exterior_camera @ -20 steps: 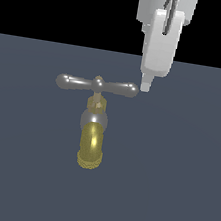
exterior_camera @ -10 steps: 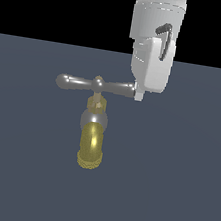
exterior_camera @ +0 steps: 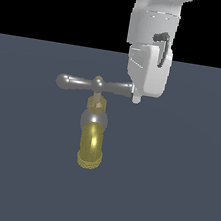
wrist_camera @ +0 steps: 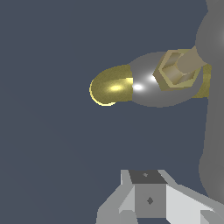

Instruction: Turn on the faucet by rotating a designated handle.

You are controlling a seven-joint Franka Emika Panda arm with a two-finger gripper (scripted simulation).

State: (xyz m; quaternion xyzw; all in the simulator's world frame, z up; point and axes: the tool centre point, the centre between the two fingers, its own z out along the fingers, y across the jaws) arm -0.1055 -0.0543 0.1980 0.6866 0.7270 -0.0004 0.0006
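End effector now lower, covering silver handle end.

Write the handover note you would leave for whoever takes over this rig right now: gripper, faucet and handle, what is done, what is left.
Gripper: at the handle's end on the exterior view's right, which it hides; open or shut cannot be told.
Handle: lies level across the stem.
Faucet: spout points toward the exterior camera.
Done: the approach to the handle.
Left: push the handle round to turn it on.

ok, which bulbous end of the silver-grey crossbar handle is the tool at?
The end on the exterior view's right: the white tool covers its tip. The opposite end stands free.
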